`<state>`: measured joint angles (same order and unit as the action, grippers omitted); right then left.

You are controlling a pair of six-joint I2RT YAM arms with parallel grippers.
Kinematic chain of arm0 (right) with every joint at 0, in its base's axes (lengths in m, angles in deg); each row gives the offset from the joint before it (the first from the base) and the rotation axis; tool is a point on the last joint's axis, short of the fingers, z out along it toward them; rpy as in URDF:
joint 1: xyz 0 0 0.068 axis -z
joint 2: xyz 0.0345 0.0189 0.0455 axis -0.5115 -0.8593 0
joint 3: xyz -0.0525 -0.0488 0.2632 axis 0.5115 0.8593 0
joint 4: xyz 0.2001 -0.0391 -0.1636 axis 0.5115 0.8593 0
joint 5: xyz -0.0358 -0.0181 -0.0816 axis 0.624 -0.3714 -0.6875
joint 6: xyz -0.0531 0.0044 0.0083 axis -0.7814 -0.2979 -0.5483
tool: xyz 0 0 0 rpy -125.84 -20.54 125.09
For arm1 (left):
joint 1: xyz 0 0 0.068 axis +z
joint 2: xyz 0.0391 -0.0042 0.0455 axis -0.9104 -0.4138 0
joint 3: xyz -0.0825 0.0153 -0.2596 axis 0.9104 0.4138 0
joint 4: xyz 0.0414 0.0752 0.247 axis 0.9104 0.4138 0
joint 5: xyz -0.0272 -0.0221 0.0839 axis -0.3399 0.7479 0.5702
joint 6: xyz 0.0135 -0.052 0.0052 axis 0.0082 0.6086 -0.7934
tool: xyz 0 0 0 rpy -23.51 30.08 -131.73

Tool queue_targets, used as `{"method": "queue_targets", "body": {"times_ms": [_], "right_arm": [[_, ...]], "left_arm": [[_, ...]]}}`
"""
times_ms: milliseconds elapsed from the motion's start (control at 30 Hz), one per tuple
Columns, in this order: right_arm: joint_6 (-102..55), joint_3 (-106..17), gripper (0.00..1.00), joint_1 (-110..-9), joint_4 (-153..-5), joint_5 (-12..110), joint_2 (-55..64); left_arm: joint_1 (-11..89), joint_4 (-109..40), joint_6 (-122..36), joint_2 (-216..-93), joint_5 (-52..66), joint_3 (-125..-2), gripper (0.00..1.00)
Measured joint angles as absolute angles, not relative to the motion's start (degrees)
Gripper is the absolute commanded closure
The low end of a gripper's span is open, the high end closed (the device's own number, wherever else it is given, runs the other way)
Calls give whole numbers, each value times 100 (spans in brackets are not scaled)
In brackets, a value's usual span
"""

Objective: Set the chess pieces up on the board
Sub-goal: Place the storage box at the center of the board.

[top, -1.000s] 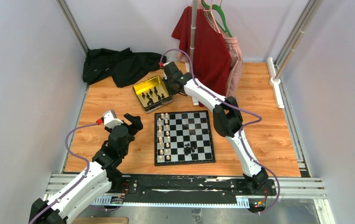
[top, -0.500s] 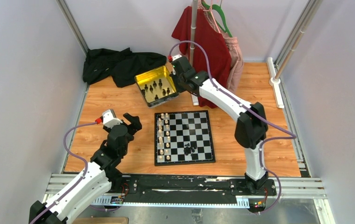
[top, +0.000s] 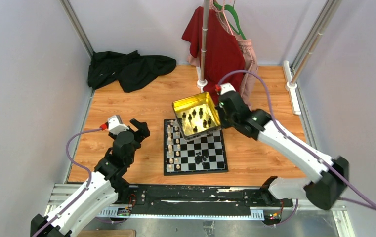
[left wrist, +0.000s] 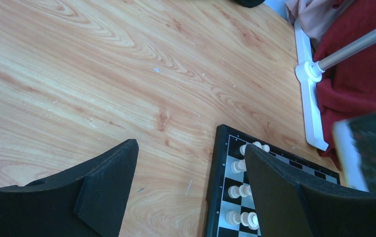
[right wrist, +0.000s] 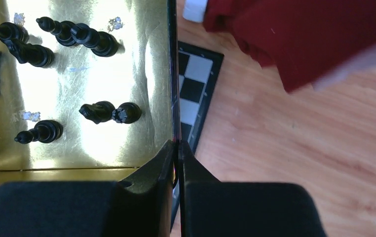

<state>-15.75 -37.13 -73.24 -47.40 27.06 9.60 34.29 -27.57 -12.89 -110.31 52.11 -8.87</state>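
— What is on the left?
— The left claw (left wrist: 190, 148) hovers over the bare desk (top: 126, 106), just left of the board (top: 210, 148). Its fingers are spread wide with nothing between them. Beyond it, a heap of black clothes (top: 126, 69) lies at the desk's far left corner.

— And the board itself?
— It lies flat on the near middle of the desk. White pieces (top: 173, 145) stand in its two left columns. A few black pieces (top: 200, 158) are bunched together towards its near edge.

— Where are the other black ones?
— They are scattered on the floor of the gold tray (top: 182, 109), most of them standing upright. The tray hangs tilted over the board's far edge.

— What holds it there?
— The right claw (right wrist: 176, 148) does. It is pressed together on the tray's right wall, one finger inside and one outside.

— And farther right?
— A red garment (top: 220, 44) hangs beside an upright pole (top: 204, 44) at the far side of the desk.
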Motion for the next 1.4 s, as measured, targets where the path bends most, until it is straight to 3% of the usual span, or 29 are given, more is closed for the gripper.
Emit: {"method": "queue_targets", "body": {"times_ms": [167, 433, 667, 933, 1400], "right_arm": [[-1148, -2924, 100, -7346, -4272, 2376, 2396], [-412, -2366, 100, -7350, -3199, 1548, 3493], [379, -2017, 100, -7230, -2423, 894, 3631], [484, -1636, 100, -6010, -2274, 1040, 3767], [-80, -1160, 100, -4378, -3350, 2061, 2936]], "left_arm": [[3429, -2738, -1289, -11036, 5180, -944, 15], [3429, -2751, -1287, -11042, 5077, -944, 15], [3429, -2924, -1282, -11180, 4968, -944, 16], [3429, -3044, -1212, -11379, 4815, -944, 16], [3429, -3398, -1151, -11672, 4765, -944, 16]]}}
